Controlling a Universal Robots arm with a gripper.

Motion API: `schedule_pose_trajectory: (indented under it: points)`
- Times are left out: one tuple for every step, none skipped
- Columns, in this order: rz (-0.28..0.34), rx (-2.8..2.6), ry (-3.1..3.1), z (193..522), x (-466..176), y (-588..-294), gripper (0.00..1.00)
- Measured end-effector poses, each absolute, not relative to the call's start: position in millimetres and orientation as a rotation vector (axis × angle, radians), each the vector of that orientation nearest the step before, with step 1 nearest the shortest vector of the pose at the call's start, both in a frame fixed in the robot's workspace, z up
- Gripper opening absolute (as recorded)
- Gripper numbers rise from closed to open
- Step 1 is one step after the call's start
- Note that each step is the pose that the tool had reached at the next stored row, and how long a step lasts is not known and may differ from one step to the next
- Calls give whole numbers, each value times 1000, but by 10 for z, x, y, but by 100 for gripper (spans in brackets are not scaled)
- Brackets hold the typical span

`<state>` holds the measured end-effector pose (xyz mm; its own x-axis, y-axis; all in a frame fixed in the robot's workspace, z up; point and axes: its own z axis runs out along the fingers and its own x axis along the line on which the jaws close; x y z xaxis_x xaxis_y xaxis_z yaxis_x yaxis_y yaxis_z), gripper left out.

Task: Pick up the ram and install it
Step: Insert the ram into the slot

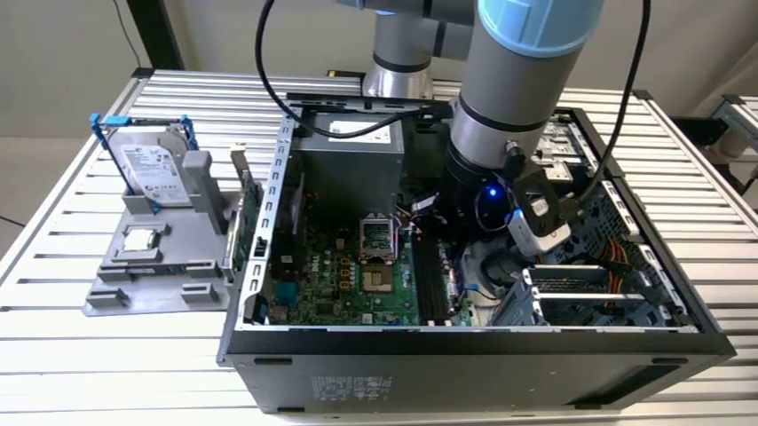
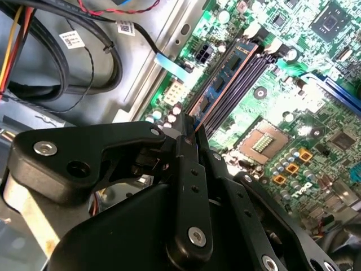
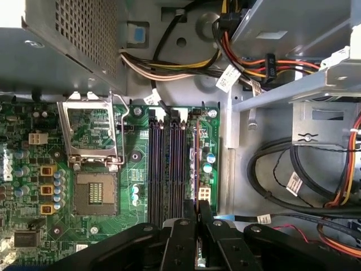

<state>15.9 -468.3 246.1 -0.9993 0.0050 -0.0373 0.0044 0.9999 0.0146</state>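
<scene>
Fingers (image 2: 192, 169) of the black two-jaw gripper (image 3: 197, 217) are drawn in close together, pinching the top edge of the ram (image 2: 223, 79), a long thin blue circuit-board stick with black chips. In both wrist views the stick is held on edge above the empty black memory slots (image 3: 166, 164) of the green motherboard (image 3: 101, 226), not yet in one. In the exterior view the grey robot arm (image 1: 509, 98) reaches down into the open black computer case (image 1: 474, 342), well apart from the silver hard drive in its blue frame (image 1: 154, 164) on the grey stand outside. Judged from this, the step in hand is lining the stick up over its slot, and seating it well will call for pressing straight down along the slot with the stick kept upright, since any lean would bind it against the slot walls. Even pressure along its length matters too, because the grip sits near the middle and either end could ride high. The bundle of black cables (image 3: 293, 180) beside the slot lies near the jaws and could snag.
</scene>
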Motion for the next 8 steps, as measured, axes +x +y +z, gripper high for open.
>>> schedule_pose_trajectory:
  points:
    - [19, 7, 3104, 2454, 158, -4683, 0]
    - [16, 7, 3104, 2446, 157, -4683, 0]
    - [14, 6, 3104, 2438, 156, -4683, 0]
    - [13, 6, 3104, 2430, 152, -4683, 0]
    - [13, 5, 3104, 2423, 146, -4683, 0]
    - [12, 5, 3104, 2415, 139, -4683, 0]
    - [10, 4, 3104, 2409, 134, -4683, 0]
    - [8, 4, 3104, 2402, 132, -4683, 0]
